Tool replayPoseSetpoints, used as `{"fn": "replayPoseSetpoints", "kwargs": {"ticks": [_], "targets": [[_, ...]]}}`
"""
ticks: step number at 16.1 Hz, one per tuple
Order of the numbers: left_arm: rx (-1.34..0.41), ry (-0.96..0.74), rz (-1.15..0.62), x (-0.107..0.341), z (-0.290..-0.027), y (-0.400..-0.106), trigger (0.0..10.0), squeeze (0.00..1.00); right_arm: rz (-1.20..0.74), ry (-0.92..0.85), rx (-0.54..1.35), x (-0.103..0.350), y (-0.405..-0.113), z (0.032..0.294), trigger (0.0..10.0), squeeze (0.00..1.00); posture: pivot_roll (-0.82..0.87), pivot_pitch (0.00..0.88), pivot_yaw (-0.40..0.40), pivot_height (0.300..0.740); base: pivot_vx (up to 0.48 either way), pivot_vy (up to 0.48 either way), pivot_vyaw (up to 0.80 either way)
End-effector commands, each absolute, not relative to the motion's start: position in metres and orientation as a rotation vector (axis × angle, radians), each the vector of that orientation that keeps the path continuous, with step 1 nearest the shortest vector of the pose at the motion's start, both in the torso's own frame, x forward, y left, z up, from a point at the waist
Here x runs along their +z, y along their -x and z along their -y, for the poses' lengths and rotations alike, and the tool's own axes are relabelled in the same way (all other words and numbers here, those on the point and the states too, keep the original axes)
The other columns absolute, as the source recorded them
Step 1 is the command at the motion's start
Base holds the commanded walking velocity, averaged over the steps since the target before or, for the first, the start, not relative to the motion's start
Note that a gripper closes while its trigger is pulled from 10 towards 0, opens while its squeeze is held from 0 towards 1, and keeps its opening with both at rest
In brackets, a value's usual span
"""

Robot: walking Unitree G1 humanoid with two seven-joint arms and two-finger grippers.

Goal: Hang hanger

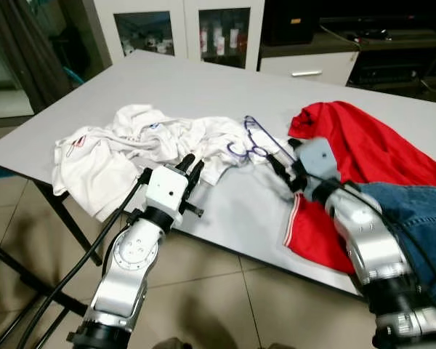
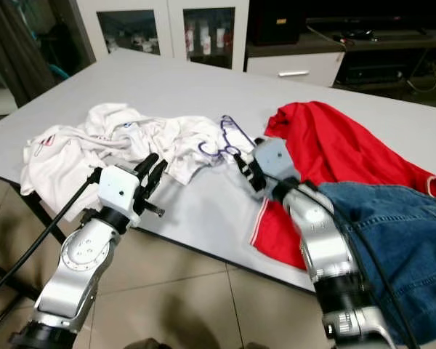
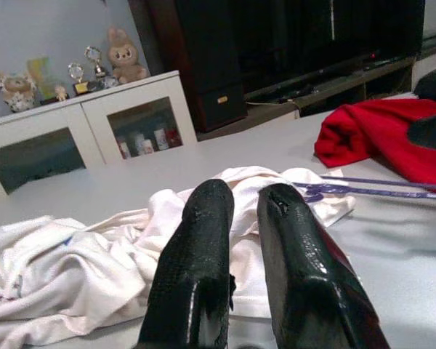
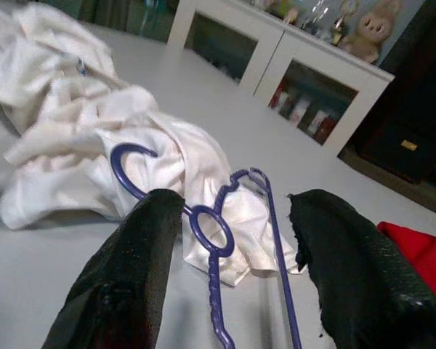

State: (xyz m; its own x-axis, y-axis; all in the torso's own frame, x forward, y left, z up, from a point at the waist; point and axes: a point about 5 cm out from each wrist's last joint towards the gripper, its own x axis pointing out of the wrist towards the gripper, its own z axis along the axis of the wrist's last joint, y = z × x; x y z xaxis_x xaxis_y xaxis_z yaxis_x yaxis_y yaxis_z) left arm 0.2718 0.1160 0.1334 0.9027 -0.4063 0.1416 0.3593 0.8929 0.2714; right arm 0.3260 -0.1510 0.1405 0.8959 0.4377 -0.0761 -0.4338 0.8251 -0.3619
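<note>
The step in hand looks like the reach for the hanger (image 4: 225, 240): a thin purple hanger lying on the grey desk (image 1: 225, 80), its hook and ring resting on the edge of a crumpled white garment (image 1: 131, 142), its arms running toward the red garment (image 1: 363, 145) at about 3 o'clock from it. The right gripper (image 1: 282, 166) hovers well above the desk just at 5 o'clock of the hanger, fingers spread wide with the hanger's neck lying between them in the right wrist view, nothing yet held. The left gripper (image 1: 191, 169) hovers at the near desk edge, at 7 o'clock of the white garment, its fingers nearly together with a narrow gap, empty. Blue jeans (image 2: 392, 240) lie at 4 o'clock beside the red garment. Next, I judge, the right gripper needs to ease forward and close on the neck without snagging the white cloth beneath
</note>
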Motion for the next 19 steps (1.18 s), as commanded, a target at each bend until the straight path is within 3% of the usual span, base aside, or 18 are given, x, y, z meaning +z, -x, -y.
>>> {"fn": "replayPoseSetpoints", "kwargs": {"ticks": [1,6,7,8,9,10,11,13,16,19], "targets": [[-0.424,-0.278,0.222,0.137,-0.114,-0.269,10.0,0.00,-0.027,0.414,0.474,0.137,-0.332,0.147,10.0,0.00,-0.04,0.000,0.014,0.740,0.000,0.000,0.00],[-0.408,-0.304,0.228,0.140,-0.122,-0.269,10.0,0.00,-0.052,0.536,0.532,0.139,-0.355,0.125,10.0,0.00,-0.02,0.002,-0.012,0.740,0.000,0.000,0.00],[-0.404,-0.306,0.228,0.140,-0.122,-0.269,10.0,0.00,-0.072,0.562,0.532,0.136,-0.361,0.124,10.0,0.25,-0.01,0.000,-0.022,0.740,0.000,0.000,0.00],[-0.403,-0.307,0.228,0.140,-0.122,-0.269,10.0,0.00,-0.083,0.576,0.532,0.136,-0.364,0.122,10.0,0.62,-0.01,0.000,-0.022,0.740,0.000,0.000,0.00],[-0.403,-0.307,0.228,0.140,-0.122,-0.268,10.0,0.00,-0.084,0.580,0.537,0.138,-0.367,0.119,10.0,0.64,0.00,0.000,-0.025,0.740,0.000,0.000,0.00],[-0.402,-0.306,0.229,0.140,-0.122,-0.268,10.0,0.00,-0.068,0.562,0.540,0.141,-0.369,0.116,10.0,0.52,0.00,0.000,-0.028,0.740,0.000,0.000,0.00],[-0.395,-0.300,0.225,0.139,-0.123,-0.267,10.0,0.00,-0.062,0.539,0.532,0.141,-0.369,0.117,10.0,0.00,0.01,0.000,-0.030,0.740,0.000,0.000,0.00],[-0.382,-0.285,0.219,0.138,-0.125,-0.267,10.0,0.00,-0.052,0.501,0.507,0.140,-0.368,0.120,10.0,0.00,0.01,0.000,-0.028,0.740,0.000,0.000,0.00],[-0.384,-0.236,0.195,0.132,-0.123,-0.258,10.0,0.00,0.047,0.308,0.420,0.138,-0.345,0.138,10.0,0.00,0.01,0.000,-0.017,0.740,0.000,0.000,0.00],[-0.385,-0.236,0.194,0.132,-0.123,-0.257,10.0,0.00,0.056,0.292,0.414,0.138,-0.341,0.139,10.0,0.00,0.00,0.000,-0.010,0.740,0.000,0.000,0.00]]}}
